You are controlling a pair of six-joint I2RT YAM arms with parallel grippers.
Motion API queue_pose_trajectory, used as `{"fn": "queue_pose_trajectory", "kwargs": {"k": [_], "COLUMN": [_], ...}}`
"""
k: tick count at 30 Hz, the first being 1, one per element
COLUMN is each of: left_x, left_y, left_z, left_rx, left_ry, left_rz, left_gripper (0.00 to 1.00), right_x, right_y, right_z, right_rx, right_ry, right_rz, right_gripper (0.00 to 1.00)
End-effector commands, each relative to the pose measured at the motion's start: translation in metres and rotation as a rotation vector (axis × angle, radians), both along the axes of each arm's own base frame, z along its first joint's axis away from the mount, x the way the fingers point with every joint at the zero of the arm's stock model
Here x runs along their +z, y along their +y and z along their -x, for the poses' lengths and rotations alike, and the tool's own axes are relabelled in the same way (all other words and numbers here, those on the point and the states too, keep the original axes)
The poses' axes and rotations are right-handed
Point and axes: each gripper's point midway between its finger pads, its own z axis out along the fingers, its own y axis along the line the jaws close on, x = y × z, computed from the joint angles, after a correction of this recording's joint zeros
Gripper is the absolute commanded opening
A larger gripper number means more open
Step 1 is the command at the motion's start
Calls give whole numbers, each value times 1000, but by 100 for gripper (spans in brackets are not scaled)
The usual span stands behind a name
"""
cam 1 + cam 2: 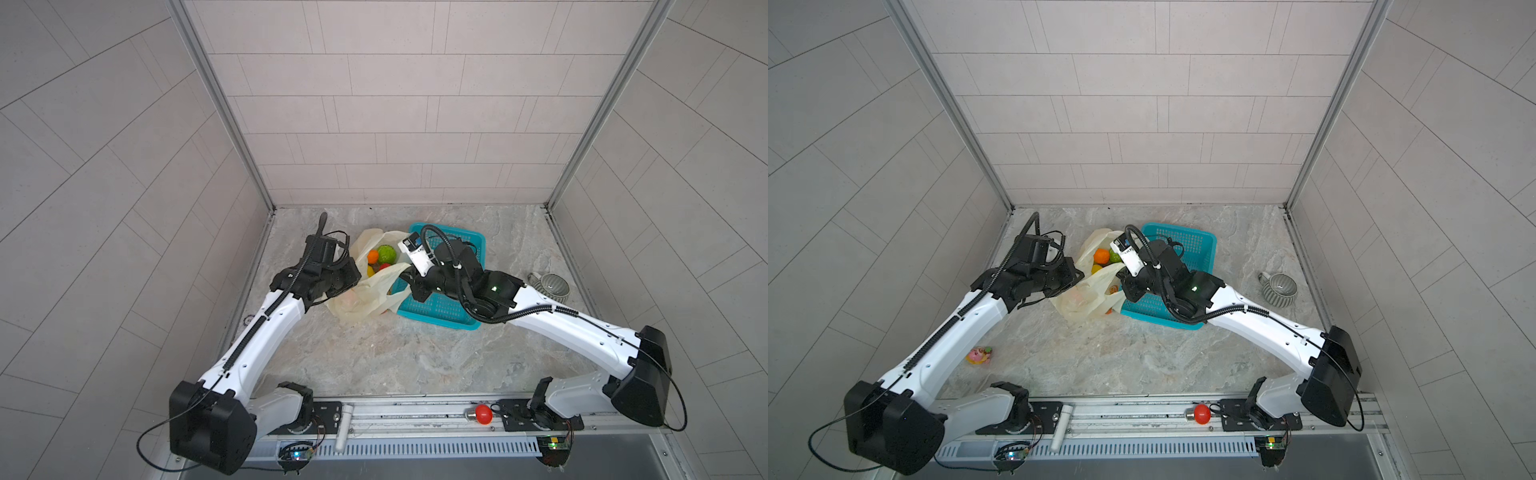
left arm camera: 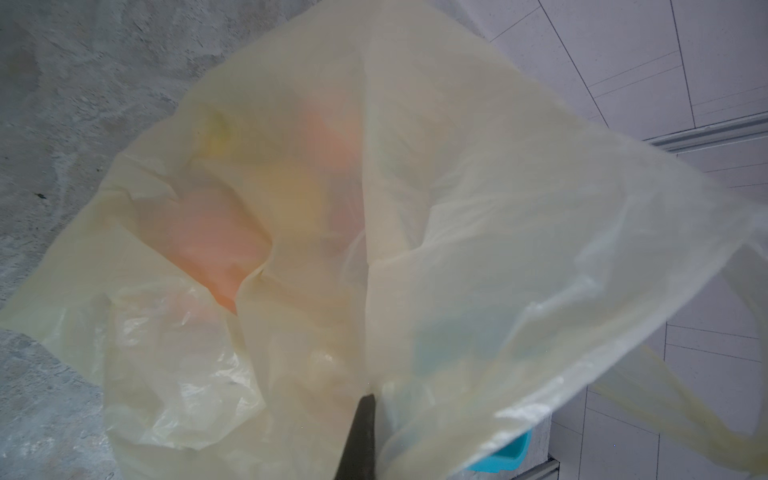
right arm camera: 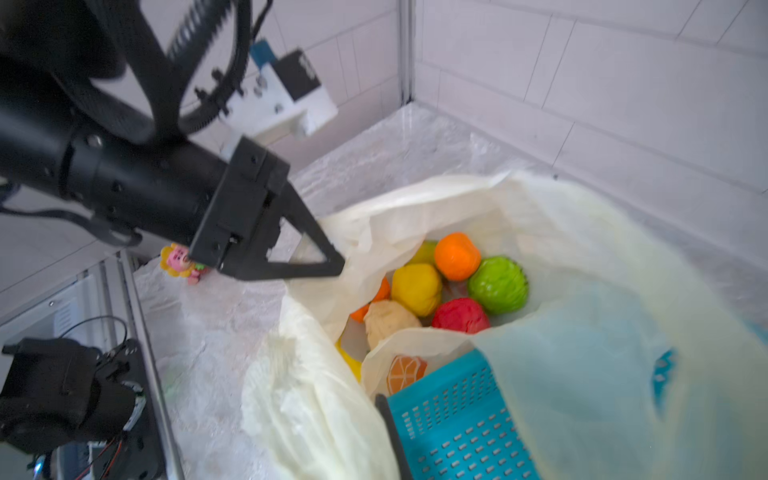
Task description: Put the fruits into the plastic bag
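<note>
The left gripper (image 3: 337, 266) has its jaws closed, pinching the rim of the plastic bag (image 3: 419, 199). In the left wrist view the film stretches away from its dark finger (image 2: 360, 432).

The right gripper (image 1: 409, 276) is closed. In both top views the bag's opposite rim runs up to it, and blurred film hangs close across the right wrist view. It appears to hold that rim, though the pinch point itself is hidden.

The bag mouth stands open between the two grippers. The fruits (image 3: 460, 316) lie inside it, below and between the grippers. An orange fruit (image 3: 457, 255), a green fruit (image 3: 498, 284), a yellow fruit (image 3: 417, 289) and a red one are clustered and touching. A pale fruit (image 3: 390, 322) sits on the side nearer the left gripper.

The teal basket (image 3: 457, 419) sits directly beneath the right gripper, with bag film draped over its wall. A small pink-and-yellow toy (image 3: 178, 261) lies on the table nearer the robot bases than the left gripper, apart from the bag.
</note>
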Motion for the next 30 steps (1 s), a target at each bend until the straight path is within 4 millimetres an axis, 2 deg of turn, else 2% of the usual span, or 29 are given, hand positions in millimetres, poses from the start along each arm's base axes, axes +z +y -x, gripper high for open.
{"fn": "queue_pose_trajectory", "kwargs": {"k": [1,5,10,14,17,19,23,30], "left_x": [12,21,40,54,57,53,38,2], "left_y": [19,25,41,46,41,36,21,0], "left_z": [-6,-10,-13,-17,-20,-21,-17,-10], "left_rx": [65,79,96,107,92,74,34,-27], "left_ry": [-33,-55,-101,-128,-137,-131,-100,-43], "left_rz": [-52,-77,-166,-184,-164,-141,-70,23], "left_gripper": [0,0,0,0,0,0,0,0], "right_x": [32,55,62,67,76,81,78,32], "right_y": [-13,-7,6,1,-13,-24,-49,-79], "right_z": [-35,-62,-91,-126,-155,-169,-183,-174], "right_rx": [-141,-180,-195,-256,-322,-353,-419,-475], "right_ry": [-146,-192,-183,-161,-149,-139,-118,-20], "right_rz": [56,52,72,65,86,88,92,126], "right_gripper": [0,0,0,0,0,0,0,0]}}
